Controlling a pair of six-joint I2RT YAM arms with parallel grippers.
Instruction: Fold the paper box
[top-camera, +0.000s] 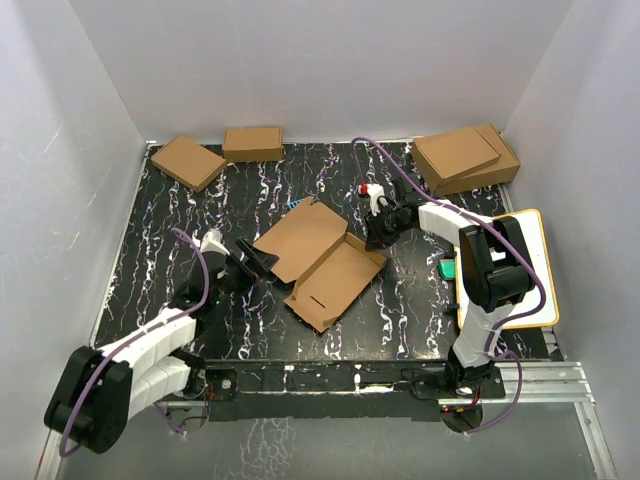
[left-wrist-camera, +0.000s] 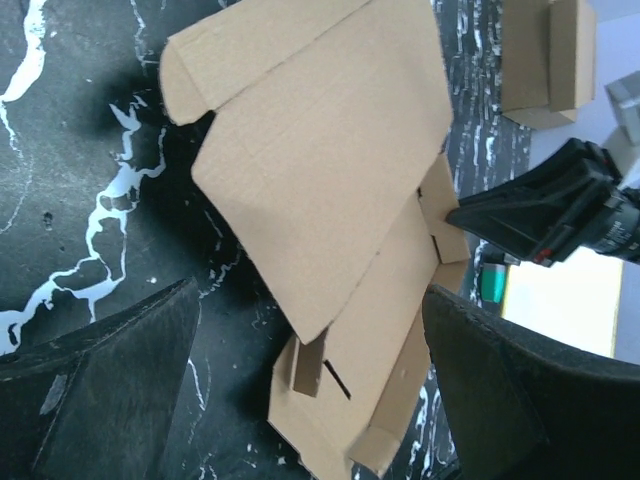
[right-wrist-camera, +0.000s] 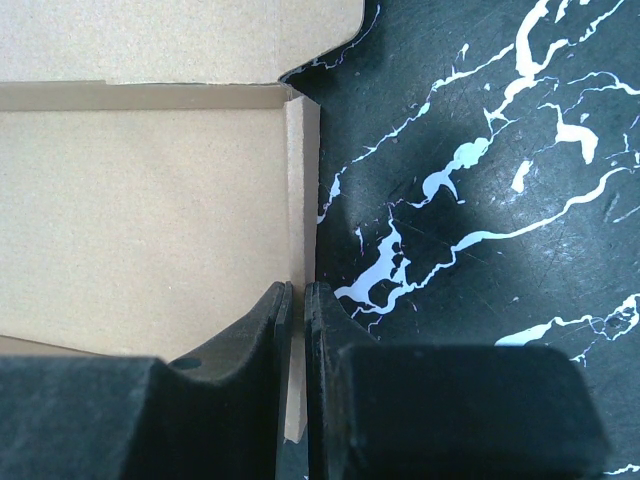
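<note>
The right jaws, closest to view, are clenched on a thin upright side wall of the paper box (top-camera: 320, 262), which lies open in the middle of the counter (top-camera: 150, 240). The left jaws stand released and wide just beside its raised lid panel, grasping nothing. I judge the folding about half done: some walls stand up, but the lid is not closed and nothing is tucked into the slot yet.

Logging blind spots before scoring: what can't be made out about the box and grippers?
- Top external: whether the right gripper pinches the paper box; too small.
- Right wrist: most of the box, cut by the left edge.
- Left wrist: the box's far flap, cut by the top edge.
- Top external: green item, too small to identify.
</note>
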